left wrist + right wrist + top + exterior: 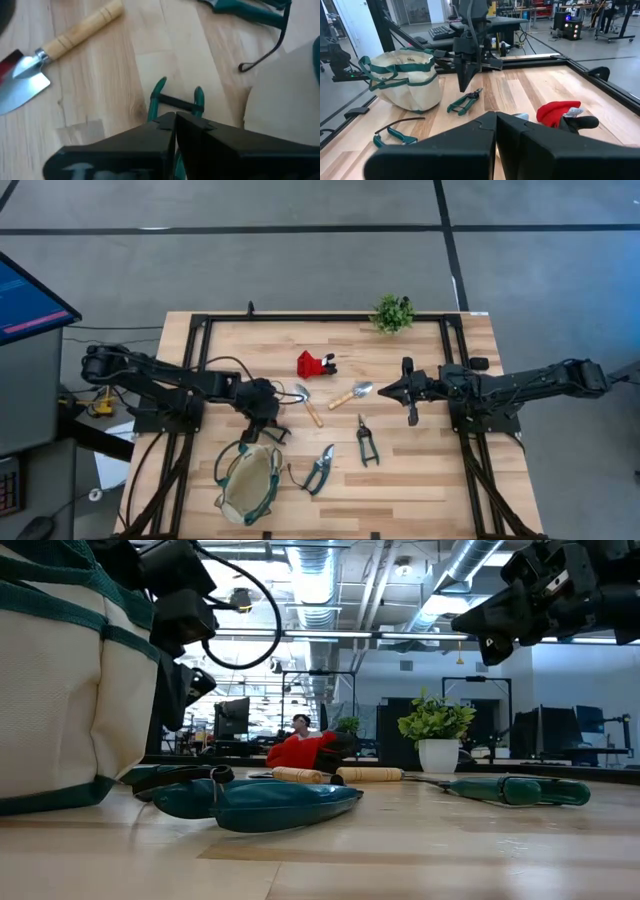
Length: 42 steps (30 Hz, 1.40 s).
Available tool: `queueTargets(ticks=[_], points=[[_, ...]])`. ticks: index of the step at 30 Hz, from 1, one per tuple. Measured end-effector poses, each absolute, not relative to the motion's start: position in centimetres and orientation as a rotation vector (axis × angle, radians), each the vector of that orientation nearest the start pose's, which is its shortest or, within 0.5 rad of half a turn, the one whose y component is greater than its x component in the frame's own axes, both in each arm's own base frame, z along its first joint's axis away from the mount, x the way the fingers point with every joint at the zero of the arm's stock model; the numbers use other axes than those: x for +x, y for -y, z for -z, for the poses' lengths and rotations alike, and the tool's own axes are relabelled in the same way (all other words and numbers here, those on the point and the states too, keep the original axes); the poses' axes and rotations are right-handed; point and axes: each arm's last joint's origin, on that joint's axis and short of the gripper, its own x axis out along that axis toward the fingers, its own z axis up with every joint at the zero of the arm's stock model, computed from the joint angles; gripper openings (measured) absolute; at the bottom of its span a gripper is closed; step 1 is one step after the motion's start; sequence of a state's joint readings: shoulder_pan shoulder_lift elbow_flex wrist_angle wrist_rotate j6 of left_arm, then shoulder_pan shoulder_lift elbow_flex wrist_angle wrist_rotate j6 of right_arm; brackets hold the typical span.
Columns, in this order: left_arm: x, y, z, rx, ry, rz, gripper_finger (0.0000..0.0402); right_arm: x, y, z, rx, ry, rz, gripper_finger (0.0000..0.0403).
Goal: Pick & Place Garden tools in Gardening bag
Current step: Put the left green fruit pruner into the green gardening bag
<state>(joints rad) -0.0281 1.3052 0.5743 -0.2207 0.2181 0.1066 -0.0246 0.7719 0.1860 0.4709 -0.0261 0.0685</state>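
My left gripper (264,423) is shut and points down. Its tips (462,89) stand just above a pair of green-handled shears (465,102) lying on the table beside the tan gardening bag (248,482). The handles of this pair (161,90) show past my left fingertips (175,117). Two more shears (367,442) (320,470), two wooden-handled trowels (308,405) (350,395) and the red-and-black tool (313,364) lie flat on the table. My right gripper (383,391) is shut and empty. It is raised above the table beside the right trowel's blade.
A small potted plant (393,312) stands at the table's far edge. A black frame (300,318) runs around the wooden top. The bag stands upright with its mouth open near the front left (405,85). Bare wood lies at the front right.
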Motion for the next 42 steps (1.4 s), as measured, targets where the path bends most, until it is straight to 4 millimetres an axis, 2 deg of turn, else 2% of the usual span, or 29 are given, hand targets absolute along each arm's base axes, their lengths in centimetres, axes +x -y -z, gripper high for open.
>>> queueTargets(ticks=[6,14,18,25,35,42], points=[[22.9,1.4,-16.1,0.079,-0.94,0.179,0.002,16.4,0.3,-19.1,0.071,-0.114,0.002,0.0],[22.9,1.4,-16.1,0.086,-0.941,0.166,0.0103,16.4,0.3,-19.1,0.071,-0.114,0.002,0.0],[22.7,1.4,-15.8,0.086,-0.946,0.166,0.0129,16.4,0.3,-19.1,0.071,-0.114,0.002,0.0],[21.2,1.2,-13.6,0.07,-1.003,0.125,0.0129,16.4,0.3,-19.1,0.071,-0.114,0.002,0.0],[21.6,1.6,-13.6,0.045,-0.936,0.133,0.0116,16.4,0.3,-19.1,0.071,-0.114,0.002,0.0],[22.5,2.4,-11.8,0.066,-0.959,0.159,0.0116,16.4,0.3,-19.1,0.071,-0.121,0.002,0.0]])
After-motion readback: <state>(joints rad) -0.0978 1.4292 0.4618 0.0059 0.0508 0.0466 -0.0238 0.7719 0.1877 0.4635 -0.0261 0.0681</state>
